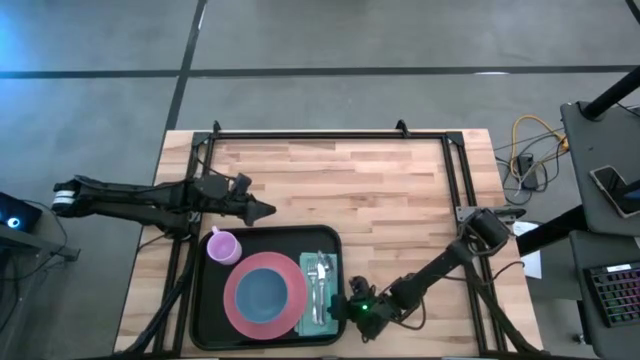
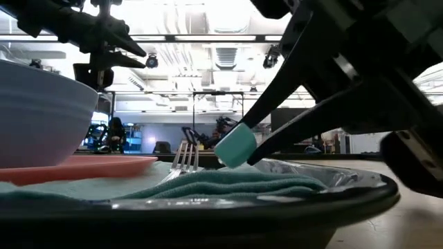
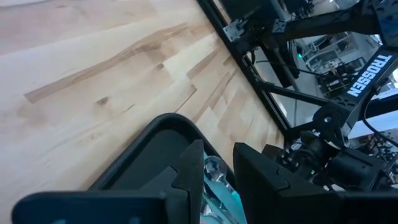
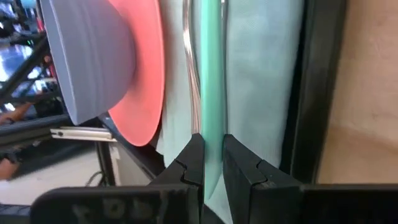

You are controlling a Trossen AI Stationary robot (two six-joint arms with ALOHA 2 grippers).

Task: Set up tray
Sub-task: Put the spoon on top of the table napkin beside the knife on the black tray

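Gripping the teal-handled utensil (image 4: 211,81) in the closed right gripper (image 4: 212,155), handle running near-to-far along the napkin (image 1: 322,285) at the tray (image 1: 200,300) 's right end, left gripper (image 1: 262,210) hovering slightly parted beyond the far rim.

A robotics lab or workshop: 2 dark arms are mounted on a black metal frame (image 1: 330,133) around a wooden surface (image 1: 350,185), on a grey concrete floor (image 1: 380,40). Loose cables (image 1: 530,150) and a keyboard (image 1: 615,290) sit alongside, with ceiling strip lights (image 2: 208,28) over an open hall behind.
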